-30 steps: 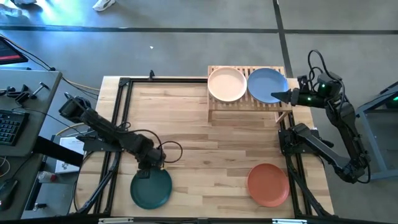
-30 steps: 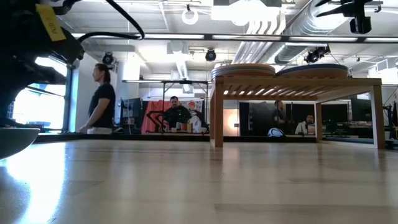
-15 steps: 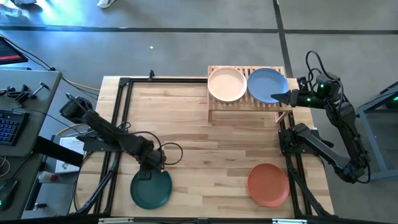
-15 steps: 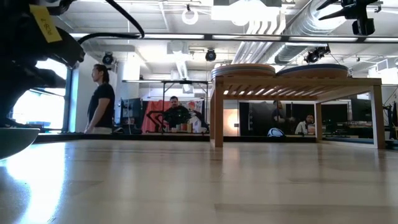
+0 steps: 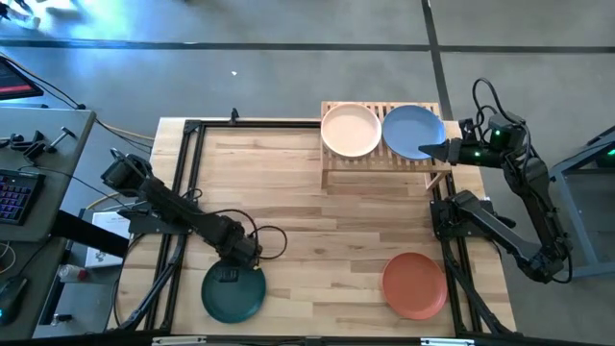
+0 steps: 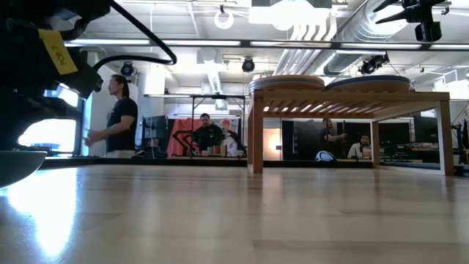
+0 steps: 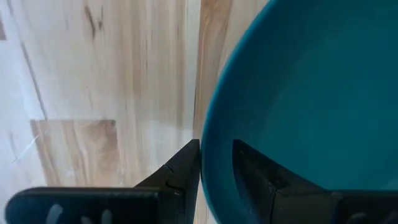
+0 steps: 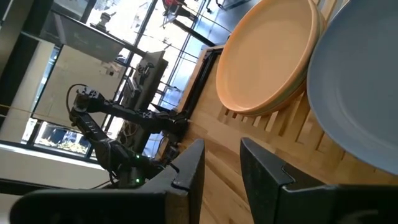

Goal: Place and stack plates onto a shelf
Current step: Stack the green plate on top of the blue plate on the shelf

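The dark green plate [image 5: 233,293] lies flat near the table's near-left corner. My left gripper [image 5: 236,259] is at its far rim, part open around it [image 7: 216,146]. The light-wood shelf [image 5: 332,165] stands at the far edge. It carries a peach plate [image 5: 351,130] on top of another plate, and beside them a blue plate [image 5: 411,128]. My right gripper [image 5: 424,149] hovers open just over the blue plate's right rim, clear of it [image 8: 222,149]. A terracotta plate [image 5: 414,284] rests on the table near the right. My left gripper straddles the dark green plate's far rim [image 7: 208,130]. One finger [image 7: 185,167] is outside the rim and the other finger [image 7: 256,173] is inside the bowl. The fingers come almost straight down. The plate still lies on the table.
A black frame [image 5: 187,183] runs along the table's left and far sides. The right arm's base [image 5: 461,216] stands between the shelf and the terracotta plate. Bare wood lies in the table's middle [image 5: 317,231]. People [image 6: 121,125] move in the room beyond.
My left gripper has crept a little toward the table's near edge and right, onto the dark green plate's far rim. The plate has stayed where it was, and my right gripper has kept still over the blue plate.
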`<state>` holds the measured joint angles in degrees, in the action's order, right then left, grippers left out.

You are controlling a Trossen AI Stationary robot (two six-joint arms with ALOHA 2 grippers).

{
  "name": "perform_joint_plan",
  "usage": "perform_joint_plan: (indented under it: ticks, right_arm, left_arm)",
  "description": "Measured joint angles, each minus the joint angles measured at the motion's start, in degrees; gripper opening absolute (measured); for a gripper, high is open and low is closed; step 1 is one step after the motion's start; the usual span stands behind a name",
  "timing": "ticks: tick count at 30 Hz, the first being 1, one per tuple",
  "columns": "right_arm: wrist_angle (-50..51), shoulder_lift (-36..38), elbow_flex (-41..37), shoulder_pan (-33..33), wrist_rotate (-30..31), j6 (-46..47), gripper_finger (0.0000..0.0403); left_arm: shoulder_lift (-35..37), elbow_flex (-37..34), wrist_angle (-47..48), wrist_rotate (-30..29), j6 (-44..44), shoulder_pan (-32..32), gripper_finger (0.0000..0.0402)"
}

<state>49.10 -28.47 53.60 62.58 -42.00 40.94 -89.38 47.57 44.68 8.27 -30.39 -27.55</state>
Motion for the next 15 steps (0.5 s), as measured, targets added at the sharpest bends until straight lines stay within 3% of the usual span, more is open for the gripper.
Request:
perform_joint_plan:
  ticks: [6, 15]
  right_arm:
    - [0.00, 0.00, 0.00, -0.01, 0.00, 0.05, 0.0085]
    - [0.02, 0.00, 0.00, 0.01, -0.24, 0.14, 0.0085]
  left_arm:
    - [-0.67, 0.00, 0.08, -0.08, -0.88, 0.04, 0.0081]
    - [-0.55, 0.07, -0.39, 0.05, -0.54, 0.20, 0.0007]
